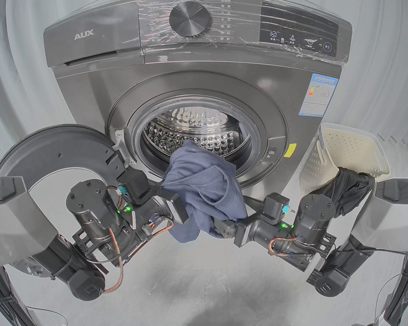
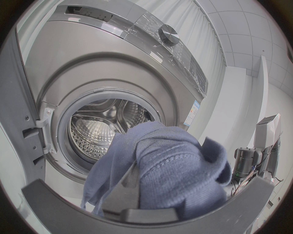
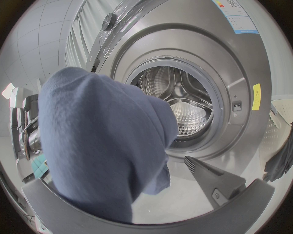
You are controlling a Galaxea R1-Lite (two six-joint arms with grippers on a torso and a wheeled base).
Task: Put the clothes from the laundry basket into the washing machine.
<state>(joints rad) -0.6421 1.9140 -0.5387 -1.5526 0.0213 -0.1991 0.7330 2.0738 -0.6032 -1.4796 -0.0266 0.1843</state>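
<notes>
Releasing garment (image 3: 100, 137) from R fingers (image 3: 213, 179)

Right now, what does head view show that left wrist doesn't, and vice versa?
Head view adds the laundry basket beside the washing machine, with a black garment draped over its rim. Left wrist view adds the ceiling tiles. Both show the blue garment hanging in front of the open drum, plus the control dial.
</notes>
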